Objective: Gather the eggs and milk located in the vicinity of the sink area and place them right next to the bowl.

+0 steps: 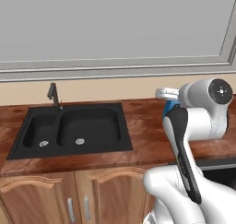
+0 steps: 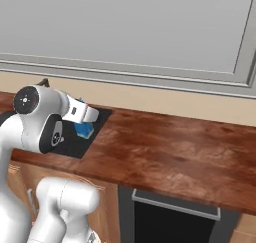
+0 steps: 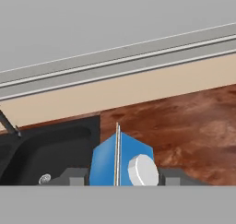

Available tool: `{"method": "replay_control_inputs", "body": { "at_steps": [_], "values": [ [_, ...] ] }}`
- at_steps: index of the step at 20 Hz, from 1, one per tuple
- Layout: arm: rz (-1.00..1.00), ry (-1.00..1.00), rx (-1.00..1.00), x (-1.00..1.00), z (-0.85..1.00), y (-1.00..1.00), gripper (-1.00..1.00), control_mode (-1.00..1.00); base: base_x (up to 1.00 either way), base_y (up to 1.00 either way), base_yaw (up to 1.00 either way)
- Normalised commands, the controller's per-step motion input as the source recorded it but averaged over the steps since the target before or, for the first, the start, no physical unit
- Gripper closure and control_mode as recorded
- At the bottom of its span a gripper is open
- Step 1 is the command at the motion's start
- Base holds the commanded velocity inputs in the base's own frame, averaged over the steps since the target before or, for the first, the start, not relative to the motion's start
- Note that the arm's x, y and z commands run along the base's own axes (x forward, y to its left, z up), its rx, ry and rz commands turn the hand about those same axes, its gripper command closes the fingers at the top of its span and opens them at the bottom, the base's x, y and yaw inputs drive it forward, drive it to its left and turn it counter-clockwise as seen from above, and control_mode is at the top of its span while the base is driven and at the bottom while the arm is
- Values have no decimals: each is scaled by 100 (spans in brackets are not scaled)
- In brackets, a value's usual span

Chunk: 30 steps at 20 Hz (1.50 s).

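Milk (image 3: 120, 165) between hand (image 3: 120, 177) fingers (above counter (image 3: 184, 126)), beside sink (image 3: 46, 154)

sink (image 1: 73, 128) set in the counter (image 2: 170, 152), faucet (image 1: 54, 95) behind the sink, milk (image 3: 120, 161) just right of the sink, between the gripper (image 3: 120, 178) fingers, cabinet doors (image 1: 69, 197) below the sink

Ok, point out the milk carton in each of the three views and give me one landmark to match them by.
Left base view: the milk carton is a blue sliver right of centre, mostly behind the white arm.
Right base view: centre left, blue corner below the hand, at the sink's right edge.
Hand view: bottom centre, blue with white cap, between the fingertips.
Shared landmark: the black sink.
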Motion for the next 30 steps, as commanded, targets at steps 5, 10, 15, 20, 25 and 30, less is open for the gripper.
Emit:
{"method": "replay_control_inputs", "body": {
  "at_steps": [5,10,15,20,25,30],
  "values": [
    [0,0,0,0,0,0,100,100,-22,58,0],
    [0,0,0,0,0,0,100,100,-25,57,0],
    [0,0,0,0,0,0,100,100,-23,58,-1],
    [0,0,0,0,0,0,100,100,-8,61,-1],
    [0,0,0,0,0,0,100,100,-2,65,-2],
    [0,0,0,0,0,0,100,100,-3,64,-2]
  ]
}}
